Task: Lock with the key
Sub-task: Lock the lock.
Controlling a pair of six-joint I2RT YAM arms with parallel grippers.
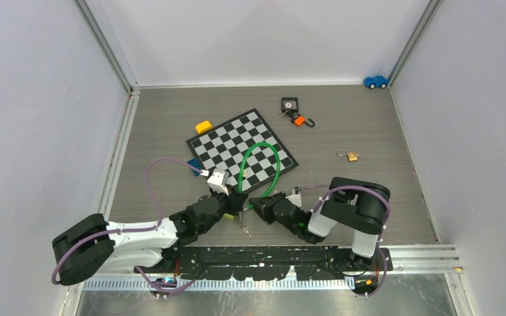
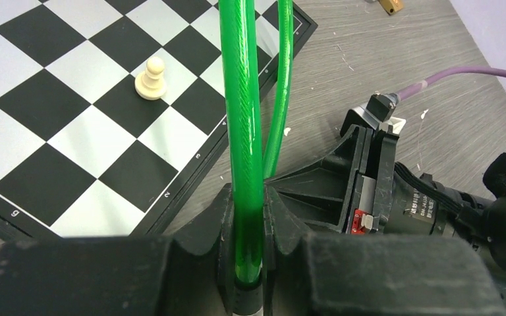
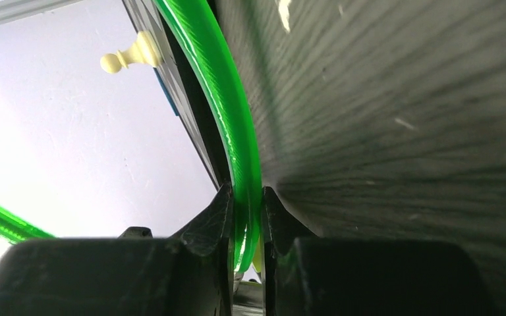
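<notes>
Lock body and key? Can't make them out: both cable ends vanish inside the jaws just off the near corner of the black-and-white chessboard (image 1: pixel 227 141), and a small metal glint (image 1: pixel 242 224) below them is too tiny to name. Count one green plastic-coated cable loop (image 2: pixel 242 99), one cream pawn (image 2: pixel 150 78) on the board, and two grippers. The left gripper (image 2: pixel 247 217) clamps one leg of the loop, the right gripper (image 3: pixel 245 217) pinches the other. The loop's long axis runs from that corner across the board, with the bend lying over the squares.

right gripper (image 3: pixel 245 201) — clamped on green cable (image 3: pixel 229 115) | white pawn (image 3: pixel 132 55) — upper left
</notes>
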